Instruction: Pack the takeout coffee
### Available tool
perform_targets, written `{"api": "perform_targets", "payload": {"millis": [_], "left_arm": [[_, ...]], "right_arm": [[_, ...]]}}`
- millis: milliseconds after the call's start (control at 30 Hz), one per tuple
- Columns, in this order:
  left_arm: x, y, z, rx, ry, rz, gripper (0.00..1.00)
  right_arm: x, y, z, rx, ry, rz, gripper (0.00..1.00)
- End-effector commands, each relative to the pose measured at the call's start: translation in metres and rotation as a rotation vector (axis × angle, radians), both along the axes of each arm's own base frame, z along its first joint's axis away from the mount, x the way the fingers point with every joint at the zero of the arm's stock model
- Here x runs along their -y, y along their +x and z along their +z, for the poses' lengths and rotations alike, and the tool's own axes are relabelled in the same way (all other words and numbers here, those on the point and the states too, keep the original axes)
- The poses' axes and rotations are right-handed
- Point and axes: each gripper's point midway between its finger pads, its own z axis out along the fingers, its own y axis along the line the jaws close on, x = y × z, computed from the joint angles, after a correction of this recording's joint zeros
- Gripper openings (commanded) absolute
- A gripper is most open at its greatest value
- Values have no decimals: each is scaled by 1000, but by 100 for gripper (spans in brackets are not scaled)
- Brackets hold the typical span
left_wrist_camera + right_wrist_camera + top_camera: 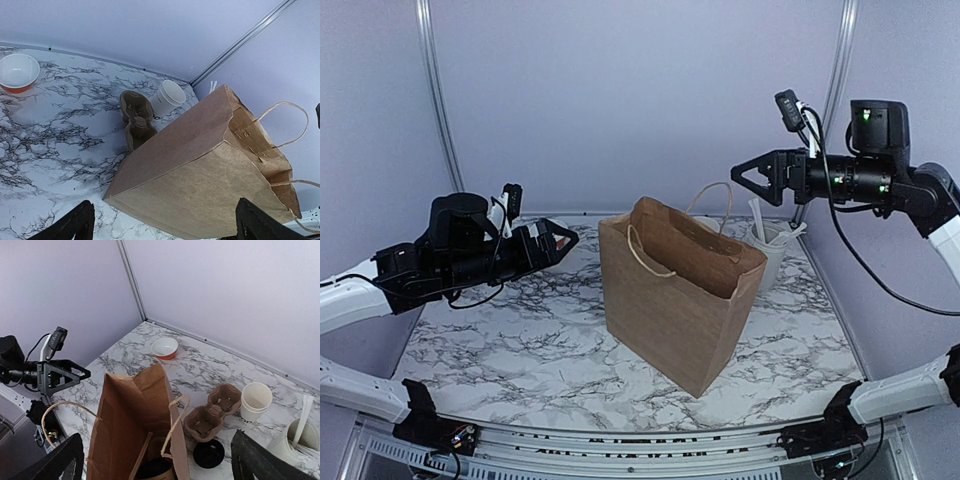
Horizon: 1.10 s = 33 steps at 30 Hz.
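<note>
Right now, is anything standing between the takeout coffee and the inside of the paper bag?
Nothing visible does. The paper bag stands open below the open right gripper, with only its own twine handle arching over the mouth. A black lid deep inside looks like the takeout coffee, already in the bag.

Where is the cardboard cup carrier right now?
In the right wrist view the cardboard cup carrier sits just behind the paper bag, beside the lidless white cup; the bag hides it from the top camera.
</note>
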Motion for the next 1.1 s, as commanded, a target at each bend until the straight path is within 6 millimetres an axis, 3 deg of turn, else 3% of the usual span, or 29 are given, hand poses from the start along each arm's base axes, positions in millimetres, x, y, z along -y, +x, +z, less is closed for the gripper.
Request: {"api": "perform_targets", "payload": {"millis": [0,200,400,800,1067], "left_arm": [[-11,4,9,38,1,41,99],[-23,7,11,54,37,79,99],[-36,12,8,53,76,129,99],[-67,23,-15,18,151,217,99],[-85,26,-24,41,211,265,99]], "right_arm": [[45,23,8,77,-21,-279,100],[92,47,-14,60,-24,-460,100],[120,58,-39,59,-43,-578,100],[165,79,-139,-63,-73,-733,100],[179,83,-194,-64,-110,-789,100]]}}
